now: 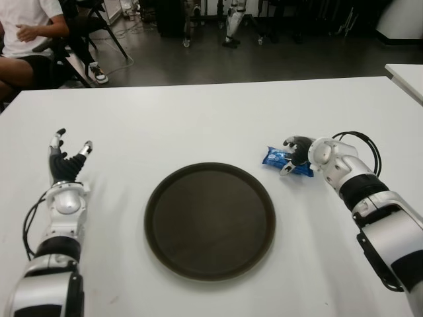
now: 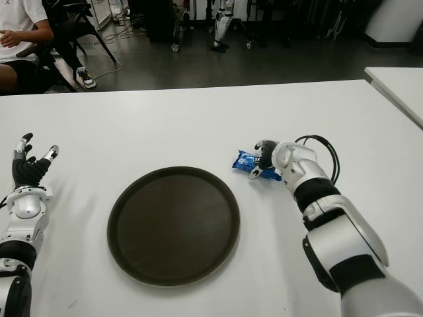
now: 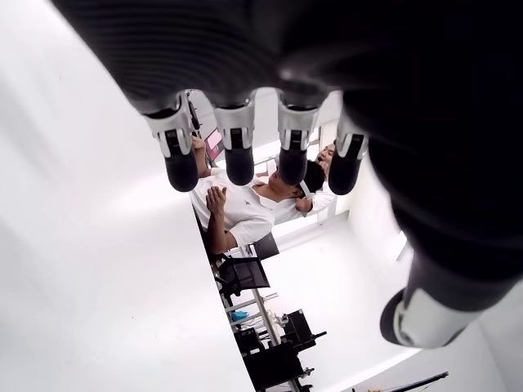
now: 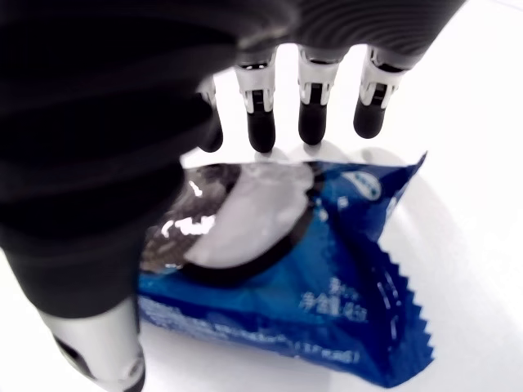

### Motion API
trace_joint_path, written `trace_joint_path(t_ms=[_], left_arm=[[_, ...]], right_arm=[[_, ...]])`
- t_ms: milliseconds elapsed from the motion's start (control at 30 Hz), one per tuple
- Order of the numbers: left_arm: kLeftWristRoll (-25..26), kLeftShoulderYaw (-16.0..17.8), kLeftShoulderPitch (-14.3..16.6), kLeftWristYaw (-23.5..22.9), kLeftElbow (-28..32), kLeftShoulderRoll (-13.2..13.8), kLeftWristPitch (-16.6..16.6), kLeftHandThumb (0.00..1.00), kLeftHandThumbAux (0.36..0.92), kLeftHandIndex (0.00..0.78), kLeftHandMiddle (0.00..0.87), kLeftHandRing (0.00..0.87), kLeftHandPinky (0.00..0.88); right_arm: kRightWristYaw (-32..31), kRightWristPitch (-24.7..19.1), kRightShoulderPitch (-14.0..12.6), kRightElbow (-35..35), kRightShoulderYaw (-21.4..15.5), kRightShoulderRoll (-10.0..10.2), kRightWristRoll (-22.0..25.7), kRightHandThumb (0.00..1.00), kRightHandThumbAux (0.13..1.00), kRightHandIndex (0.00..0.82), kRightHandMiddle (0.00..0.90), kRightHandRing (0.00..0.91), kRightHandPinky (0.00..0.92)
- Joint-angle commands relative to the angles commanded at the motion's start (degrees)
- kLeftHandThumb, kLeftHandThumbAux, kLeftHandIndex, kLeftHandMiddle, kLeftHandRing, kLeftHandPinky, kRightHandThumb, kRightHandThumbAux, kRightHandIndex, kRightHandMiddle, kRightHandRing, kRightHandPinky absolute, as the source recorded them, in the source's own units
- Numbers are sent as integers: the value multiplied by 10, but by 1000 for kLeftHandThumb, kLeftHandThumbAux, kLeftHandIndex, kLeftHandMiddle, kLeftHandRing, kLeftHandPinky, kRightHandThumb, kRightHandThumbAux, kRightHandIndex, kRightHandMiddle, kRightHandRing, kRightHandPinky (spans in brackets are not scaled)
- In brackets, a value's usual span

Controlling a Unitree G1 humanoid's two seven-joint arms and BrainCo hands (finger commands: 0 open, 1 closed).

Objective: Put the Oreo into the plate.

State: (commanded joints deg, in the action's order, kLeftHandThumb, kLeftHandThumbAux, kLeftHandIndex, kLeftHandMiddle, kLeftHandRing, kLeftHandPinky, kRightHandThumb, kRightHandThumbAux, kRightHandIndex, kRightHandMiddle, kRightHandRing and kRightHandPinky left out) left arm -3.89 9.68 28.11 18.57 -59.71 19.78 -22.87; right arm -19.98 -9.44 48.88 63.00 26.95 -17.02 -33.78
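A blue Oreo packet (image 1: 274,157) lies on the white table (image 1: 198,125), just right of the round dark brown plate (image 1: 210,221), which holds nothing. My right hand (image 1: 289,156) reaches over the packet's right end. In the right wrist view its fingers (image 4: 313,114) stretch over the packet (image 4: 327,286) with the thumb on the near side, straddling it without closing. The packet stays flat on the table. My left hand (image 1: 66,155) shows far left of the plate, fingers (image 3: 237,155) spread, holding nothing.
A seated person (image 1: 26,33) and chairs are beyond the table's far left corner. A second white table (image 1: 406,72) edges in at the far right. Dark floor with stands and cables lies behind.
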Motion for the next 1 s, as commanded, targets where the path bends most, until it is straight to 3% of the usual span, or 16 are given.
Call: trace_joint_path(t_ms=[433, 1000], left_arm=[[-9, -6, 0, 4, -4, 5, 1, 0, 677, 0, 0, 0, 0], [1, 1, -3, -13, 2, 1, -6, 0, 666, 0, 0, 0, 0]], right_arm=[[10, 14, 7, 28, 5, 5, -5, 0, 761, 53, 87, 36, 0], [17, 14, 13, 48, 3, 11, -3, 0, 785, 56, 91, 40, 0]])
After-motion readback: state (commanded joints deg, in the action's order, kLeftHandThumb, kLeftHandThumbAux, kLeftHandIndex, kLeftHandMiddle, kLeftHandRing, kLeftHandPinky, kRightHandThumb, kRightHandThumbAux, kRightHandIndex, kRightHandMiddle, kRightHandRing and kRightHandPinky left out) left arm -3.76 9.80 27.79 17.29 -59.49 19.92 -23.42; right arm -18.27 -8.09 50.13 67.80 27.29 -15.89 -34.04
